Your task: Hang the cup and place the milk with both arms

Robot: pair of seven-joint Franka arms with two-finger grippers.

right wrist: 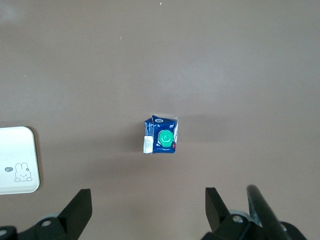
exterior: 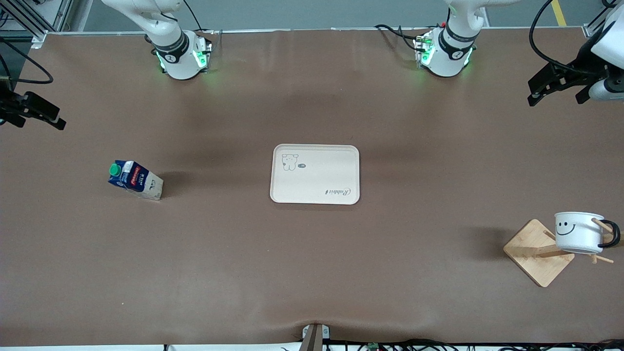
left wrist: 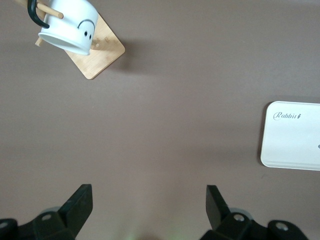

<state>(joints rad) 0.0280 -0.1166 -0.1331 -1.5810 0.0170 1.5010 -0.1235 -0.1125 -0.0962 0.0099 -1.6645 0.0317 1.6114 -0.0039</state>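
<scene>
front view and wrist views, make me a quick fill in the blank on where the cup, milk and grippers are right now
1. The cup hangs by its handle on a peg of the wooden ____.
2. The milk stands on the table toward the ____ arm's end.
3. The tray has ____ on it.
4. The left gripper and the right gripper both have their fingers ____.

Missing words: rack; right; nothing; open

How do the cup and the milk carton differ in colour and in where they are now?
The cup is white with a black handle and smiley face; the milk carton is dark blue with a green cap. The cup hangs on a peg of the wooden rack toward the left arm's end; the milk carton stands on the table toward the right arm's end. Neither is held by a gripper.
</scene>
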